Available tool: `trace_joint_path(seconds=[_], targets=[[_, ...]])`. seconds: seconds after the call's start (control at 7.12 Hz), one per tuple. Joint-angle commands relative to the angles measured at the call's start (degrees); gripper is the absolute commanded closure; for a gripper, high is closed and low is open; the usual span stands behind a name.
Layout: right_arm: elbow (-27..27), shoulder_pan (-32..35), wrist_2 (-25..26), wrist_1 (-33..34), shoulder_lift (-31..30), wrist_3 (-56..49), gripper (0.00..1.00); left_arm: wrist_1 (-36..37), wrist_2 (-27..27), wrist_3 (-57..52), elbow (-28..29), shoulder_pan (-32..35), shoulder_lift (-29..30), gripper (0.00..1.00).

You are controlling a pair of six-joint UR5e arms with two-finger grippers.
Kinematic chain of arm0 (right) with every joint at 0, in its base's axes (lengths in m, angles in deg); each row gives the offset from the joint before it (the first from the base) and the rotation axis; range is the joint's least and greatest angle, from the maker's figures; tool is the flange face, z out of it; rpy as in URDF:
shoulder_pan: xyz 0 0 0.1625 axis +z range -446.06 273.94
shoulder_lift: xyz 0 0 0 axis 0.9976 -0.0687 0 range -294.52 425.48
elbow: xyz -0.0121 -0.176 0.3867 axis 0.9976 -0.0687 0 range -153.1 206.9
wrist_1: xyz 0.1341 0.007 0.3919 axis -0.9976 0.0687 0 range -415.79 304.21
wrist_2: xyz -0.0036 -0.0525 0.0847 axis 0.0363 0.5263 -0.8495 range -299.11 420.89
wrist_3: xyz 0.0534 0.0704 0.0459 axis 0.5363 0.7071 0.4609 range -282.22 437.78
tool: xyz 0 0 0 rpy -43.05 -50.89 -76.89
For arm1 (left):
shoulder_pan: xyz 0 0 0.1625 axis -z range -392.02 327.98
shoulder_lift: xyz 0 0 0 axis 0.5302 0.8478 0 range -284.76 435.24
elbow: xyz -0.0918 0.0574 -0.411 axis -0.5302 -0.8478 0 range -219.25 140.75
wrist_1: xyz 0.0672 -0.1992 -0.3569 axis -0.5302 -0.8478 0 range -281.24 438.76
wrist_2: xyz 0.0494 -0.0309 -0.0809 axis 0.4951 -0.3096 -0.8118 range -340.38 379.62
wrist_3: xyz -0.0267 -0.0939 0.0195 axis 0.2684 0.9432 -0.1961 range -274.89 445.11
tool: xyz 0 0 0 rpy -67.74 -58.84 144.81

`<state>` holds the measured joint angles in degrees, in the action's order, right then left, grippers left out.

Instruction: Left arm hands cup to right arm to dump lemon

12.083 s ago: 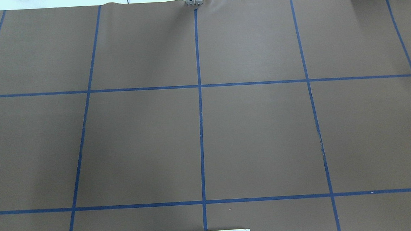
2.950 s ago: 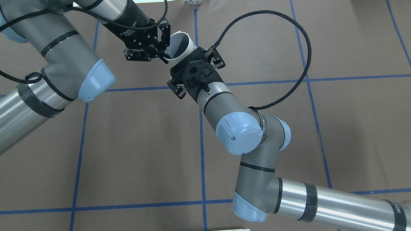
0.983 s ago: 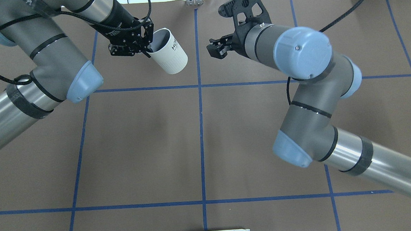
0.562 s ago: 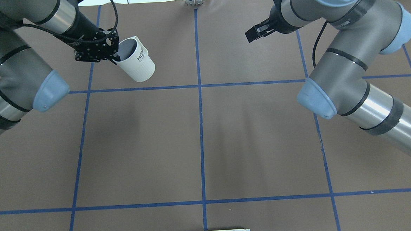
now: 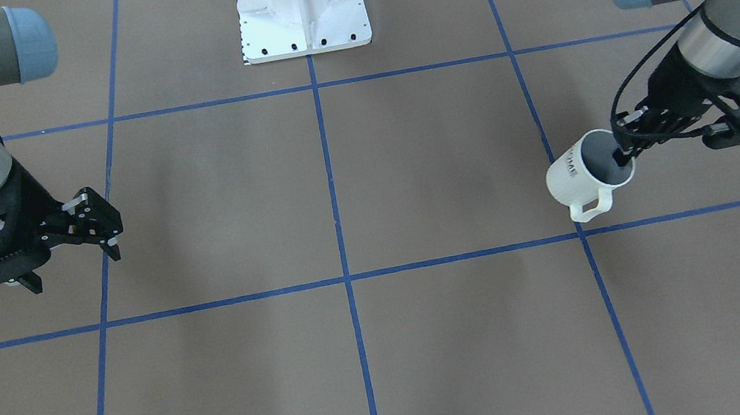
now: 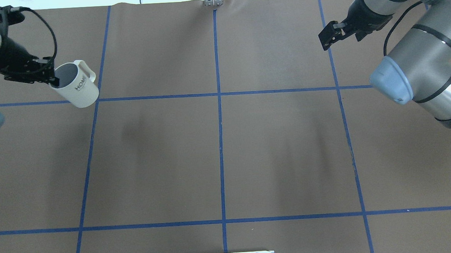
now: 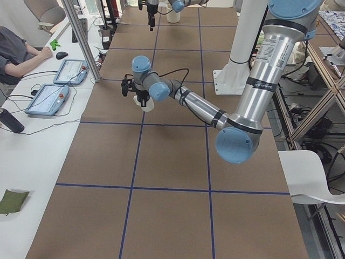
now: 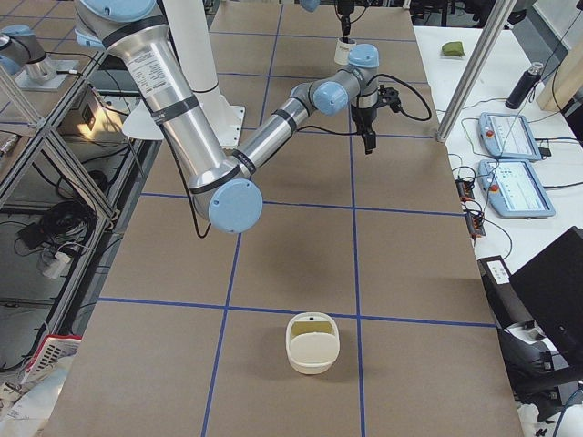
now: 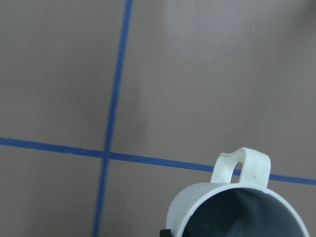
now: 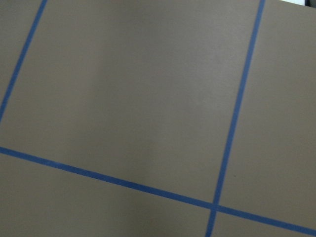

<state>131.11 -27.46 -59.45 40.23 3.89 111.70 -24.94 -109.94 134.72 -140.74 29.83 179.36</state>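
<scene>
**White cup in a rim pinch, arms well apart**

White and smooth, the cup (image 6: 77, 86) hangs tilted above the surface (image 6: 219, 150) on the robot's left side. Its handle juts away from the robot. The left pincer (image 6: 53, 78) is closed on the rim, one finger inside the grey interior and one outside. The right pincer (image 5: 110, 230) is spread, holds nothing, and hovers well apart on the opposite side.

Hazards:
- The grip bears on a single wall. A jolt in transit may let the cup pivot or slip.
- The tilt lowers one edge of the mouth, so contents could roll out early. No lemon shows in the visible part of the interior.
- The left pincer covers one side of the rim. A right pincer arriving there risks finger contact, so the body or handle is likely the free hold.

Surroundings: a cream container (image 8: 312, 343) rests on the surface toward the robot's right end. The white base mount (image 5: 300, 3) stands between the arms.
</scene>
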Motion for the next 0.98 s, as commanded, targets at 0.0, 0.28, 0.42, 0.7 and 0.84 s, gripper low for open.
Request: trace_joint_path(seconds=[0.0,0.28,0.42,0.7,0.84], targets=[[-0.2,6.1,-5.1,2.5,-4.0,-5.8,0.00,-0.4,3.6,-15.3,0.4,0.9,-8.2,1.00],[-1.3,13.3,-7.7,9.8,-6.5,-25.7,0.00,-0.8,3.8,-20.1,3.0,0.9,-9.7,1.00],[-2.1,16.3,-7.7,14.1,-6.7,-34.0,0.00,-2.5,3.8,-20.2,4.7,0.9,-9.7,1.00],[-3.9,19.7,-10.7,14.2,-9.4,-35.8,0.00,-9.4,3.2,-20.0,8.9,0.9,-9.8,1.00],[-3.9,20.8,-11.8,14.0,-10.0,-35.9,0.00,-9.5,3.1,-20.0,8.9,0.9,-9.7,0.60]])
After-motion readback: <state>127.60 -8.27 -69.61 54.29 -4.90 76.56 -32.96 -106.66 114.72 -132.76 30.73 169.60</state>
